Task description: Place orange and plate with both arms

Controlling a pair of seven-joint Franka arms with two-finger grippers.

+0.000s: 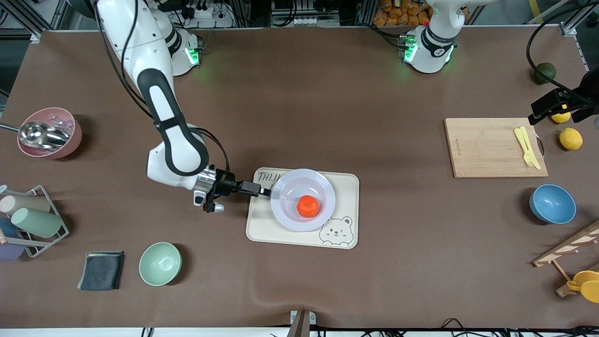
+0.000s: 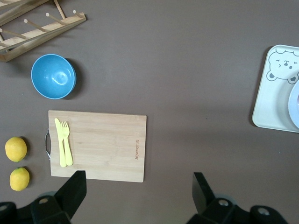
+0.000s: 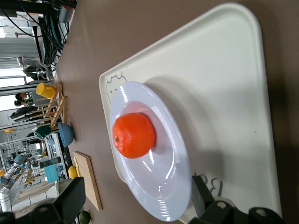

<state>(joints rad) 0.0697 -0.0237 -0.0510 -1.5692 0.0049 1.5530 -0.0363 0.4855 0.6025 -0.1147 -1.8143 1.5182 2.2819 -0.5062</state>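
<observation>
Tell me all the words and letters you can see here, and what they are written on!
"TAIJI": black handwritten letters on the cream tray, partly hidden by the plate, so this reading is unsure.
A small printed brand line on the wooden cutting board: too small to read.
Nothing else has readable writing; the bear on the tray is only a drawing.

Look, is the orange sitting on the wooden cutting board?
No, the orange sits in the plate on the bear tray, while the cutting board holds only a yellow fork and knife.
</observation>
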